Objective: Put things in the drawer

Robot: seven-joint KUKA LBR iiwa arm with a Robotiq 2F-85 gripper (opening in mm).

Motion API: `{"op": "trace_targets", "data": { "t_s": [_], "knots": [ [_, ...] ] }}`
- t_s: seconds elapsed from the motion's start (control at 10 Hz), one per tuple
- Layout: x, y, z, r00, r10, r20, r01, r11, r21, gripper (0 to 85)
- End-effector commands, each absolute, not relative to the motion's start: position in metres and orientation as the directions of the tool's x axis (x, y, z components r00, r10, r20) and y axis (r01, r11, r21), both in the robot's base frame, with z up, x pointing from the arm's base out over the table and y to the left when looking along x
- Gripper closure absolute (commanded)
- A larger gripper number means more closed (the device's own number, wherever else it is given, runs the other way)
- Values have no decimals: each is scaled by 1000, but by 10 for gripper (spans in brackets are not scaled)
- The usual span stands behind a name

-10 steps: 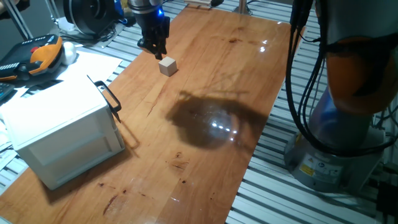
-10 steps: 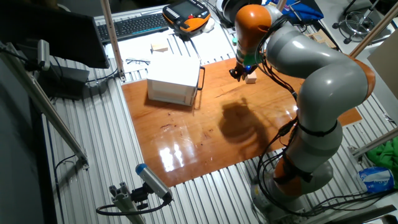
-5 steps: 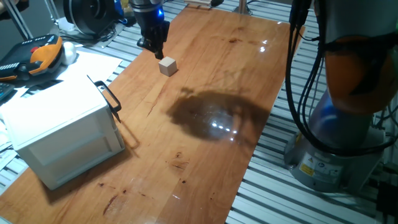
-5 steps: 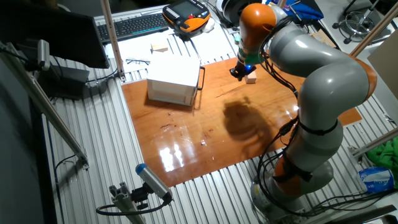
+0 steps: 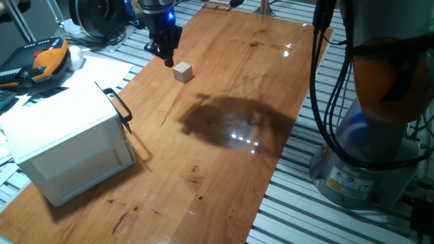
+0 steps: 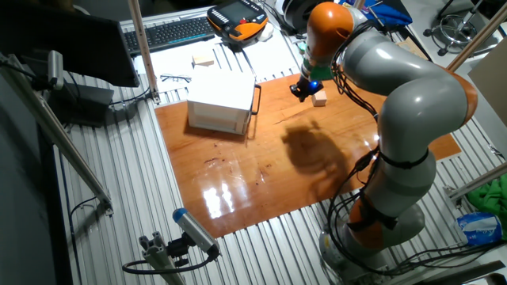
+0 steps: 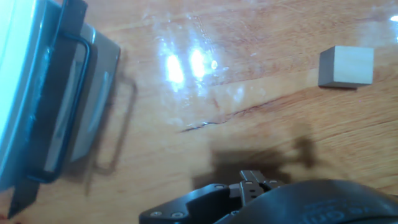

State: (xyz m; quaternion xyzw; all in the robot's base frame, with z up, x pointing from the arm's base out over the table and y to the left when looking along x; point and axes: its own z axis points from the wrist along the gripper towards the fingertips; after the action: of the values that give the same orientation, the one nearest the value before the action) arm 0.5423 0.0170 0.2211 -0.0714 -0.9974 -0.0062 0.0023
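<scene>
On the left of the wooden surface [image 5: 224, 102] we see the white cabinet, its drawer [image 5: 112, 125] shut, so it must open first. Our hand [image 5: 165, 54] hovers empty just beside the cube [image 5: 182, 72]; its fingers are shut.

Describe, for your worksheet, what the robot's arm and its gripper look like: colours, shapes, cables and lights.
The arm is built of thick, rounded silver-grey segments with bright orange joint sections. Black cables hang beside its base. The gripper is small, black and narrow, tapering downward, with a blue light glowing just above it.
</scene>
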Motion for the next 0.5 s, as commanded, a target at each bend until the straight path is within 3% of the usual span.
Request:
{"op": "trace_targets", "data": {
  "t_s": [0.0,0.4],
  "knots": [
    [545,21,221,-989,148,6,148,989,12,850],
    [554,55,217,-981,192,6,192,981,-14,850]
  ]
}}
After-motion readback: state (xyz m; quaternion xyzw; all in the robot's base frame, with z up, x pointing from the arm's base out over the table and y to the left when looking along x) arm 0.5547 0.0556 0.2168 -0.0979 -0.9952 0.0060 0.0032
